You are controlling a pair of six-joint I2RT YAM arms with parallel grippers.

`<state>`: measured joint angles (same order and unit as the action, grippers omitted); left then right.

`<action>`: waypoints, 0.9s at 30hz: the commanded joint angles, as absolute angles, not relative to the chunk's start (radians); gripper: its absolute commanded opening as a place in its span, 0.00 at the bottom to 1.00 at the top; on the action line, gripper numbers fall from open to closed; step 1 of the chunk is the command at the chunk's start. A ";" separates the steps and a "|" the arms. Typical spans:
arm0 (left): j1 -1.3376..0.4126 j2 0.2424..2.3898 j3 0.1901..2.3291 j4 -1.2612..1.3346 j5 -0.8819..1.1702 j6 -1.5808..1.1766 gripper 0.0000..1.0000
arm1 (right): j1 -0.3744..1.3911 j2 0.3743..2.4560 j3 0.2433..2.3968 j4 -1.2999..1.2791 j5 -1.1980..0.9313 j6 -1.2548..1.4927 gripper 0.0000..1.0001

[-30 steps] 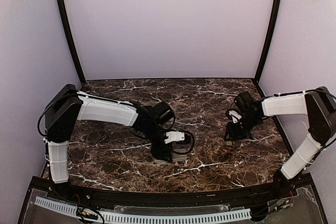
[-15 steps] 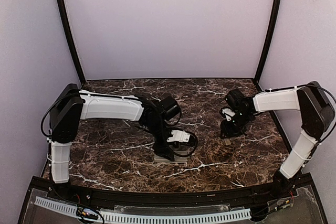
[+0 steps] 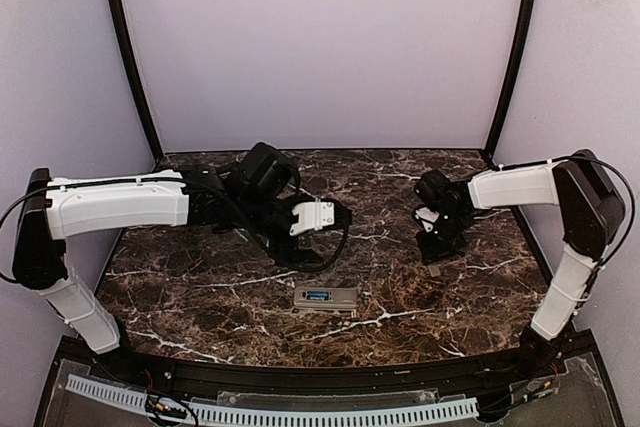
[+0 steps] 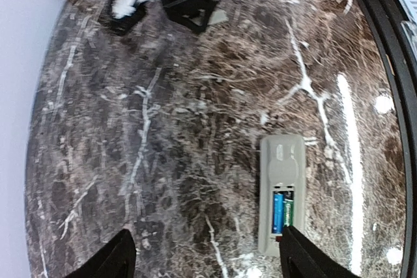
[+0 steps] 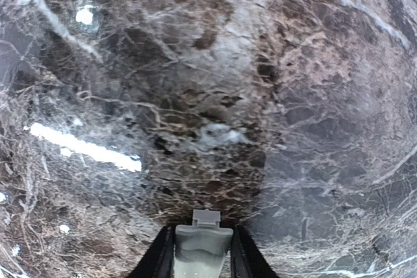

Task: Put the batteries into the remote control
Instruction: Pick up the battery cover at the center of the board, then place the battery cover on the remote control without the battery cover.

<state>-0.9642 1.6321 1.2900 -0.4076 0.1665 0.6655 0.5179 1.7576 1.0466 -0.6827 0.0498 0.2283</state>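
Remote control point(image 4: 281, 193) beside left end effector point(image 4: 206, 234)

Setting: robot test booth, lab-type.
Walls: plain pale lilac panels point(image 3: 320, 47), top and both sides of frame.
Frame: black poles point(image 3: 125, 47), upper left and upper right.
Surface: dark marble-pattern table point(image 3: 200, 297), centre.
Fixtures: white-and-black left arm point(image 3: 120, 205) and right arm point(image 3: 515, 187); perforated white strip point(image 3: 270, 409), bottom edge.
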 commanded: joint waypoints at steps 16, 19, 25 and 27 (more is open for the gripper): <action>-0.912 1.285 0.934 -0.064 -0.002 0.239 0.92 | 0.710 1.580 1.142 -0.452 -0.291 -0.122 0.15; -0.908 1.273 0.928 -0.067 -0.003 0.204 0.92 | 0.768 1.596 1.157 -0.364 -0.371 -0.160 0.17; -0.906 1.232 0.919 -0.072 -0.004 0.163 0.92 | 0.878 1.684 1.189 -0.279 -0.406 -0.264 0.16; -0.904 1.212 0.913 -0.076 -0.019 0.143 0.92 | 0.893 1.710 1.200 -0.251 -0.428 -0.278 0.16</action>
